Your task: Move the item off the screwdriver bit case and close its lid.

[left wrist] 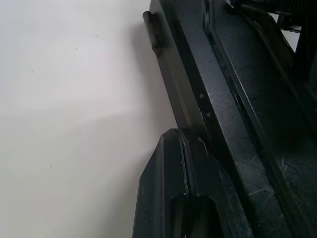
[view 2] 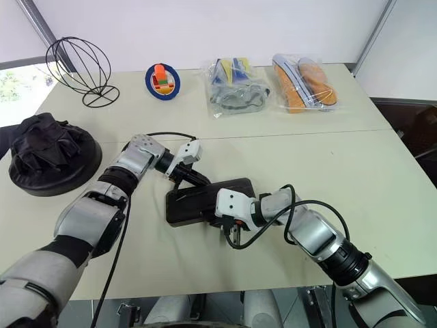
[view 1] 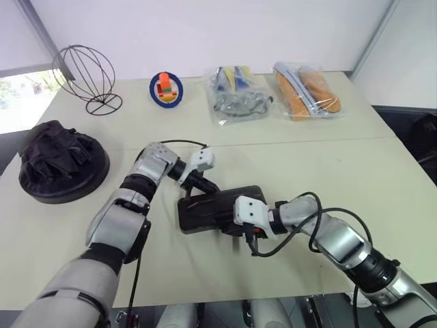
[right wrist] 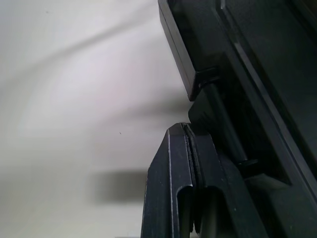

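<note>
Pale cream desk (view 1: 328, 171), made of 2 tops with a seam running across the middle. White wall behind the far edge, a bright window past the far left corner, a dark floor by the right edge.

Near the left edge, well apart from the case: the item (view 1: 61, 164), a round black disc with a lumpy black mound on top. Near the far left corner: a wire sphere stand (view 1: 85, 76). Along the far edge: a blue ring (view 1: 166, 89) with orange and red bits inside, then 2 clear bags (view 1: 235, 92) (view 1: 305, 89).

Close to the near edge, about the middle: the screwdriver bit case (view 1: 215, 210), dark and flat, with the lid (view 2: 205, 198) lying down over the tray. Cannot tell if the latch is shut.

Left gripper (view 1: 198, 183) at the case's far long edge, fingers pressed together, holding nothing. Right gripper (view 1: 247, 236) at the case's near right edge, fingers pressed together too, holding nothing.

Head views: whole desk and both arms. Left wrist view: closed black fingers (left wrist: 173, 198) right against the case's long edge, with a small hinge pin on it. Right wrist view: closed fingers (right wrist: 171, 193) beside a corner of the case, with a thin rod along its side.
</note>
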`<state>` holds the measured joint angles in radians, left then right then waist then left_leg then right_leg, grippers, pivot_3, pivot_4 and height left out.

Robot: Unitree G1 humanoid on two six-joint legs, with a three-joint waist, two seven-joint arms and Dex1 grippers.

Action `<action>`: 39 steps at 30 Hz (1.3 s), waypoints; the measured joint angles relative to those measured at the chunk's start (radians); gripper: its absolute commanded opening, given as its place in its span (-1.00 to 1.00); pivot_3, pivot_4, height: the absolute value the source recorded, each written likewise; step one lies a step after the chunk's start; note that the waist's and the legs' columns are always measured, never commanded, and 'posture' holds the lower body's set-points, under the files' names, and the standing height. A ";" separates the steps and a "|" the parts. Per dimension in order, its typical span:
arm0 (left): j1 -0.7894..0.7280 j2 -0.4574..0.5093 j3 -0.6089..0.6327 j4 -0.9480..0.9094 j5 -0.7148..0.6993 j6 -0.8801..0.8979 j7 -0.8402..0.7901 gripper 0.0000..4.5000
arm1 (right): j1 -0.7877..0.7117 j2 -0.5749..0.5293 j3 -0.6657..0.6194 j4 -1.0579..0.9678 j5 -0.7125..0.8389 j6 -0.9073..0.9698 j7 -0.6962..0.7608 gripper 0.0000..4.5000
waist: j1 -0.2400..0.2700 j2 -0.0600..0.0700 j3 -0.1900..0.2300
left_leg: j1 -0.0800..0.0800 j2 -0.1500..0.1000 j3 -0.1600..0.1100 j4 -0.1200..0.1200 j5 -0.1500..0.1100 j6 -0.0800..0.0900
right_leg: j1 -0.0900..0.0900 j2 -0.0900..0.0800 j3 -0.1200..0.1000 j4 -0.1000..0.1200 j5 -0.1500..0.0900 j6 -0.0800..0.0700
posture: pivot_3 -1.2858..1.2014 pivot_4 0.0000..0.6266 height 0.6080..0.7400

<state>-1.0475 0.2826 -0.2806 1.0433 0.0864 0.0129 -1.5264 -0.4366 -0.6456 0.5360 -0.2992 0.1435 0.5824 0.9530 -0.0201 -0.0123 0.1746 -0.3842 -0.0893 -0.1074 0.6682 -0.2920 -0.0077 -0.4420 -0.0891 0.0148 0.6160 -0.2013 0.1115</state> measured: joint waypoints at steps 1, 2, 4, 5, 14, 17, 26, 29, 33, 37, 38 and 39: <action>0.013 0.002 0.000 -0.021 -0.003 0.012 0.007 -1.00 | -0.005 0.010 0.003 0.002 -0.002 0.009 0.000 -0.99 | 0.000 -0.001 -0.001 | 0.001 0.000 0.000 0.000 0.000 0.000 | 0.001 0.000 0.000 0.000 0.000 0.000 | 0.03 -0.52 1.00; 0.024 0.006 -0.001 -0.039 -0.009 0.031 0.012 -1.00 | -0.009 0.020 0.005 0.004 -0.002 0.022 0.000 -0.99 | 0.000 -0.001 -0.001 | 0.004 0.000 0.000 -0.001 0.000 0.000 | 0.003 0.000 0.001 0.000 0.000 0.000 | 0.03 -0.52 1.00; 0.045 0.014 -0.009 -0.078 -0.023 0.071 0.025 -1.00 | -0.017 0.043 0.012 0.008 -0.012 0.050 -0.001 -0.99 | 0.000 -0.001 -0.002 | 0.010 0.001 0.000 -0.002 -0.001 0.001 | 0.009 0.001 0.001 -0.001 0.000 0.000 | 0.03 -0.52 1.00; 0.053 0.020 -0.016 -0.095 -0.029 0.082 0.029 -1.00 | -0.018 0.047 0.014 0.008 -0.017 0.058 -0.001 -0.99 | -0.001 -0.001 -0.002 | 0.011 0.001 0.000 -0.002 -0.001 0.001 | 0.010 0.002 0.001 -0.001 0.000 0.000 | 0.03 -0.52 1.00; 0.095 0.095 -0.091 -0.212 -0.086 0.174 0.048 -1.00 | -0.055 0.087 0.056 0.018 -0.062 0.087 -0.013 -0.99 | -0.026 -0.001 -0.003 | 0.013 0.003 0.000 -0.002 -0.001 0.001 | 0.010 0.004 0.002 0.001 0.000 0.000 | 0.03 -0.52 1.00; 0.103 0.111 -0.103 -0.230 -0.097 0.201 0.054 -1.00 | -0.075 0.087 0.085 0.018 -0.091 0.079 -0.020 -0.99 | -0.027 -0.002 -0.004 | 0.017 0.006 0.000 -0.002 -0.001 0.001 | 0.013 0.007 0.002 0.001 0.000 -0.001 | 0.03 -0.52 1.00; 0.121 0.129 -0.090 -0.241 -0.088 0.190 0.072 -1.00 | -0.114 0.090 0.156 0.015 -0.171 0.055 -0.063 -0.99 | -0.024 -0.002 -0.007 | 0.029 0.012 0.001 -0.005 -0.001 0.001 | 0.024 0.012 0.002 0.000 -0.002 -0.001 | 0.03 -0.52 1.00; 0.097 0.041 -0.050 -0.131 -0.068 0.064 0.162 -1.00 | -0.107 0.068 0.149 -0.024 -0.172 0.110 -0.070 -0.99 | -0.011 0.000 -0.009 | 0.028 0.011 0.001 -0.004 -0.001 0.001 | 0.024 0.010 0.002 0.000 -0.001 -0.002 | 0.03 -0.52 1.00; 0.031 -0.093 0.008 0.048 -0.059 -0.123 0.380 -1.00 | -0.065 0.029 0.060 -0.106 -0.161 0.230 -0.085 -0.99 | 0.030 -0.002 -0.008 | 0.018 0.006 0.000 0.000 0.000 -0.001 | 0.018 0.005 0.002 -0.001 0.001 -0.002 | 0.03 -0.52 1.00; -0.024 -0.075 0.106 0.159 -0.070 -0.196 0.545 -1.00 | -0.041 0.040 -0.059 -0.180 -0.136 0.357 -0.131 -0.99 | 0.023 -0.003 -0.007 | 0.008 0.005 0.001 -0.001 0.001 -0.003 | 0.005 0.005 0.003 0.000 0.003 -0.003 | 0.03 -0.52 1.00; -0.033 -0.062 0.134 0.167 -0.081 -0.199 0.574 -1.00 | -0.032 0.057 -0.092 -0.208 -0.113 0.404 -0.135 -0.99 | 0.021 -0.003 -0.007 | 0.008 0.005 0.001 -0.002 0.001 -0.003 | 0.004 0.005 0.003 0.001 0.004 -0.003 | 0.03 -0.52 1.00; -0.044 -0.044 0.170 0.172 -0.098 -0.198 0.596 -1.00 | -0.021 0.087 -0.142 -0.251 -0.072 0.461 -0.138 -0.99 | 0.019 -0.003 -0.007 | 0.006 0.006 0.001 -0.002 0.001 -0.003 | 0.002 0.006 0.003 0.001 0.004 -0.003 | 0.03 -0.52 1.00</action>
<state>-1.0914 0.2383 -0.1103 1.2158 -0.0116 -0.1852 -0.9301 -0.4575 -0.5585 0.3940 -0.5498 0.0715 1.0430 0.8153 -0.0010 -0.0155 0.1678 -0.3778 -0.0836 -0.1067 0.6662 -0.2905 -0.0109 -0.4396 -0.0834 0.0173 0.6175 -0.1978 0.1082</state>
